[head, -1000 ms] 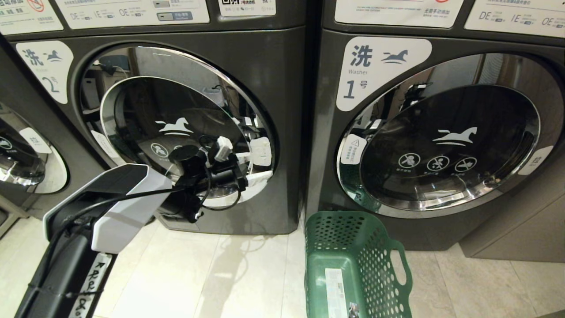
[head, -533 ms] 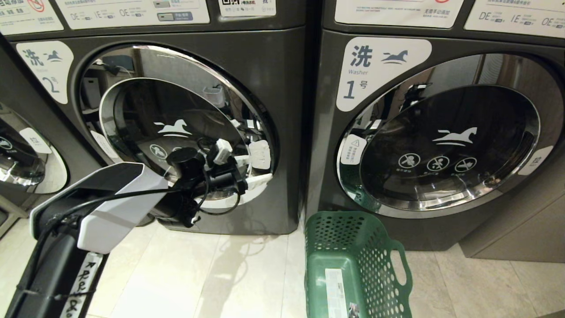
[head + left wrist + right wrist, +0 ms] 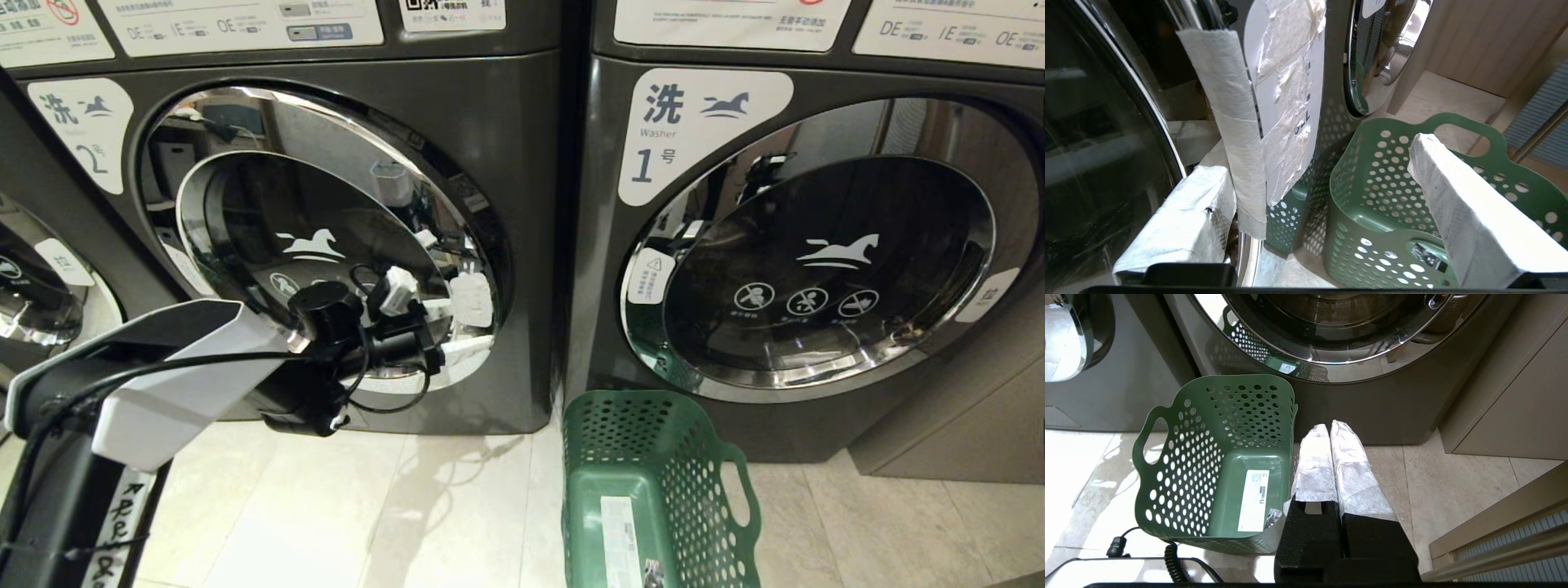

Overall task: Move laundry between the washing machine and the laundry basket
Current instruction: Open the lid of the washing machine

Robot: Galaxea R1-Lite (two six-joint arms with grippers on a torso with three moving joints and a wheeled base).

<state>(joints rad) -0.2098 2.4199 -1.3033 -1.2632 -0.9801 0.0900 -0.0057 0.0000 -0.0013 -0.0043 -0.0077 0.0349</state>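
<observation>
Self-service laundromat, coin-op type
Row of identical dark grey front-loaders side by side, no. 2 washing machine (image 3: 326, 245) next to no. 1 machine (image 3: 816, 245), numbered horse-logo labels (image 3: 702, 131), instruction stickers w/ QR code (image 3: 453, 12) above, green laundry basket (image 3: 653, 490) on tiled floor (image 3: 424, 514)

Glossy chrome door rim (image 3: 457, 212); perforated plastic basket (image 3: 702, 498).

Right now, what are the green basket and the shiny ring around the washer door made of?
The basket looks like moulded plastic: matte green, with punched round holes and cut-out handles. The door ring looks like polished metal or chrome plating, since it mirrors the room; which one, I cannot tell.
</observation>
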